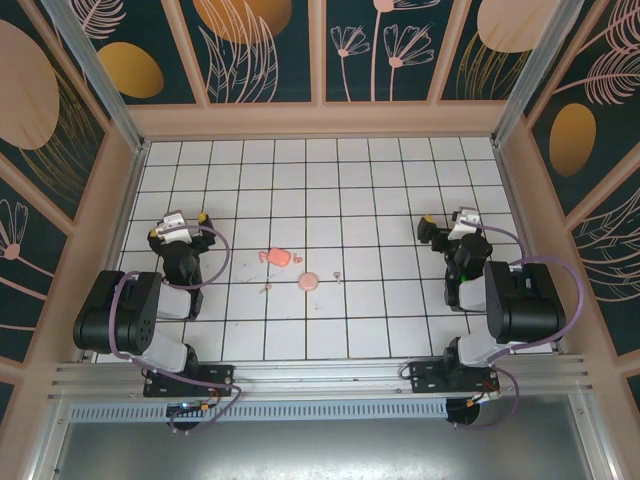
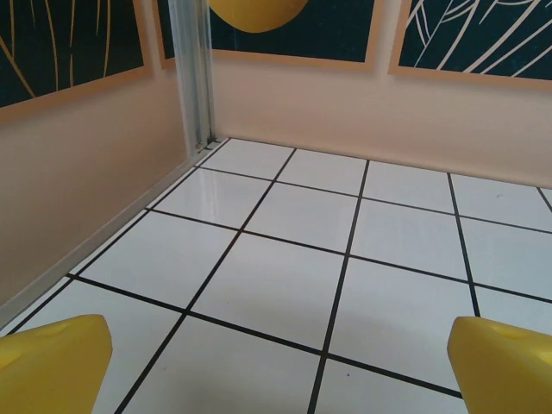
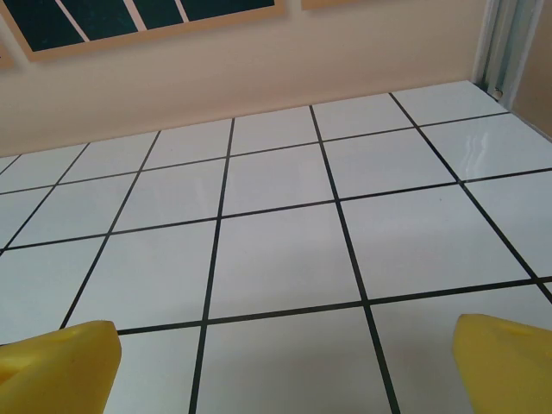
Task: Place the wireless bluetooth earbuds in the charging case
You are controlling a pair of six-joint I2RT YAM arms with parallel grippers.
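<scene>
First, nearest the arm bases, a flat round pink disc (image 1: 309,281) lies on the white tiled worktop (image 1: 400,320), a little left of centre. Tiny pale-pink specks just right of it (image 1: 337,274) look like the earbuds. More specks lie close to the case, too small to tell apart.

One tile row farther out sits the charging case (image 1: 281,257), a small salmon-pink oblong. Its long axis runs roughly across the worktop, left to right, slightly slanted. I cannot tell whether its lid is up.

Farther still, both pincers point away from the bases at bare tiles. The left pincer (image 1: 182,215) stands wide and empty, its yellow fingertips (image 2: 56,358) far apart in the wrist view. The right pincer (image 1: 452,215) is equally wide and empty, its fingertips (image 3: 60,362) apart too.

The case lies to the right of the left pincer and slightly back toward the bases. It is well apart from both pincers, but by my judgement the left arm is the nearer one. The specks by the disc lie somewhat closer to the right arm.

The far wall panels (image 1: 250,45) carry leaf drawings and no readable writing or brand.
</scene>
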